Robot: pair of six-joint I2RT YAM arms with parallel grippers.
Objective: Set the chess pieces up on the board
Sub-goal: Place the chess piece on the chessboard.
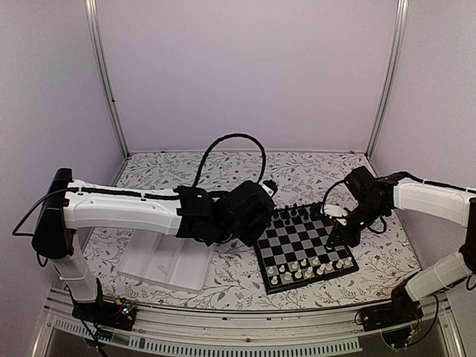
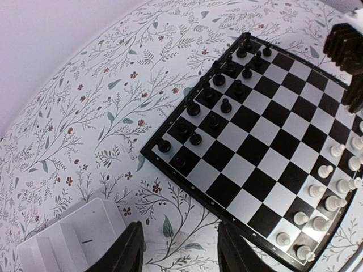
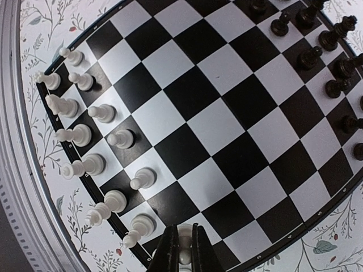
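The board (image 1: 301, 242) lies right of centre on the flowered worktop (image 1: 149, 171), with a white tray (image 1: 167, 264) just to its left. Black pieces (image 1: 294, 214) stand along its far rows and white pieces (image 1: 309, 269) along its near rows. The right tool (image 3: 182, 238) is pinched tight on a white piece (image 3: 184, 256) at the board's right edge, beside the white ranks; I cannot tell whether it touches the square. The left tool (image 2: 180, 249) hangs over the worktop between tray and board, its fingers spread with nothing in them.
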